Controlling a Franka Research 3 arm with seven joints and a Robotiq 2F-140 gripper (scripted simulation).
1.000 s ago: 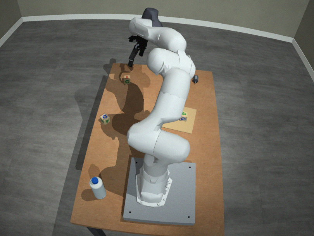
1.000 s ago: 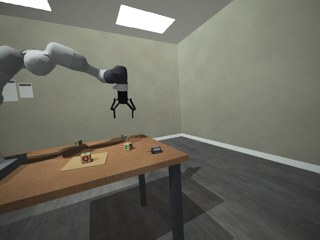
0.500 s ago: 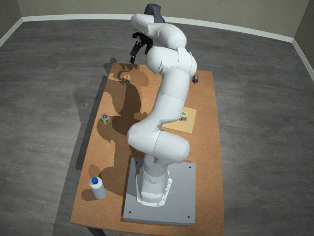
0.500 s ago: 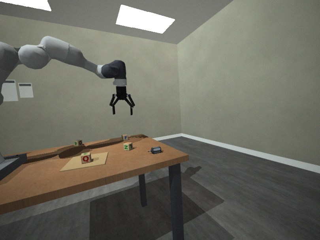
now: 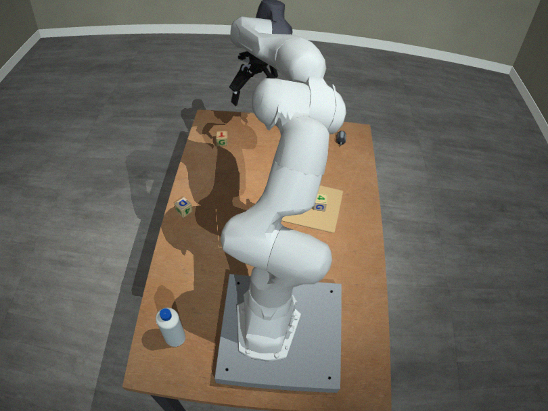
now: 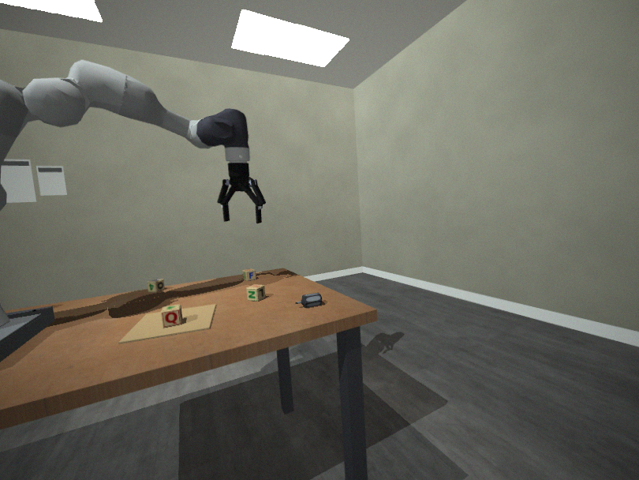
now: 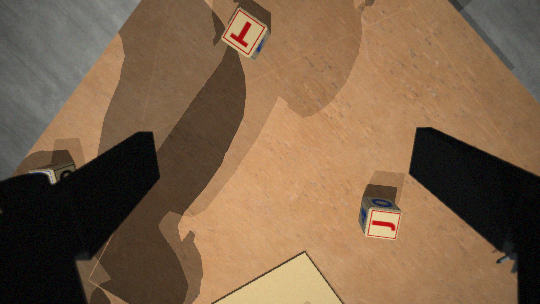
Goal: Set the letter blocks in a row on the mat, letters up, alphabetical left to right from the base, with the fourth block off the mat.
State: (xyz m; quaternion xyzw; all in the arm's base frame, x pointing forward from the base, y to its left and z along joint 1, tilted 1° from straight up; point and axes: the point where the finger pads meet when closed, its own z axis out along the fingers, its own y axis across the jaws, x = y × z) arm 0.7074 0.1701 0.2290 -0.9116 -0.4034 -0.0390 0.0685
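Hovering high above the table [image 6: 289,330], the pincer [image 6: 241,209] hangs spread apart and empty. A white bottle [image 5: 170,327] and a small grey device [image 6: 311,299] flank blocks lettered T [image 7: 245,33] and J [image 7: 382,223]; another block [image 6: 171,315] shows Q sideways on the mat [image 6: 198,315].

- Arm [image 5: 291,176]: thick, rounded white segments with faceted surfaces and thin seams at the joints.
- Wrist [image 6: 224,126]: a dark grey rounded link, ending in a short pale collar.
- Gripper [image 6: 241,211]: black, with two slim fingers on angled linkages.
- Foot [image 5: 289,329]: a white flared flange on a grey square plate [image 5: 329,294] with dark corner holes.
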